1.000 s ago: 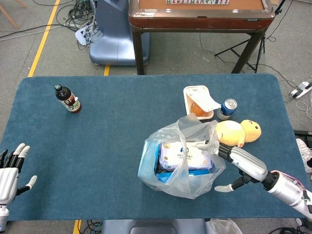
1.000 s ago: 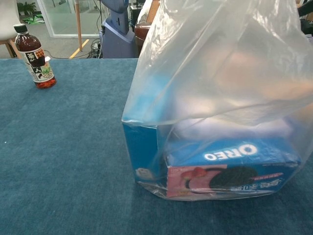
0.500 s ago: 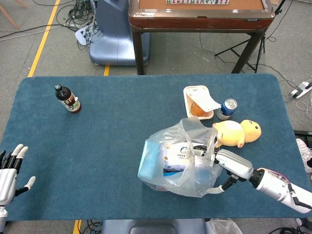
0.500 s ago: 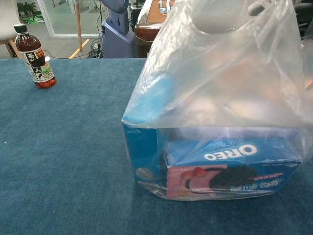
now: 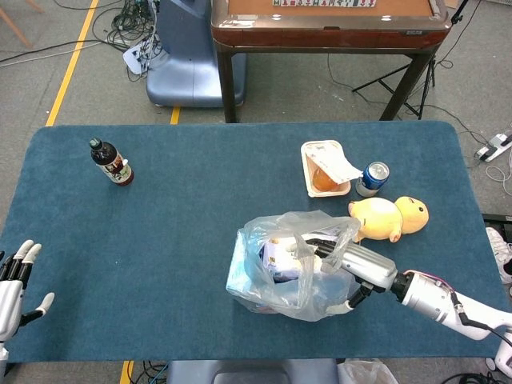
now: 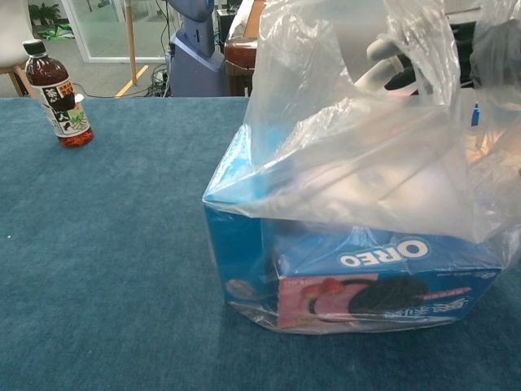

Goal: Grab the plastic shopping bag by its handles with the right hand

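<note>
A clear plastic shopping bag (image 5: 280, 268) stands on the blue table at the front right, holding blue boxes, one an Oreo box (image 6: 383, 273). In the chest view the bag (image 6: 358, 163) fills the right half. My right hand (image 5: 342, 258) reaches in from the right, fingers stretched into the bag's loose top under the handles, thumb spread below. Its fingers (image 6: 389, 67) show blurred through the plastic. No closed grip on the handles shows. My left hand (image 5: 14, 282) hovers at the table's front left corner, fingers apart, holding nothing.
A dark drink bottle (image 5: 112, 163) stands at the far left, also seen as the bottle (image 6: 59, 91) in the chest view. Behind the bag lie a food tray (image 5: 326, 168), a blue can (image 5: 373, 178) and a yellow plush duck (image 5: 390, 218). The table's front edge (image 5: 200, 358) is close to the bag.
My right hand has pushed leftward, further into the bag's top, pulling the plastic lower and flatter over the boxes. The left hand has barely moved.
</note>
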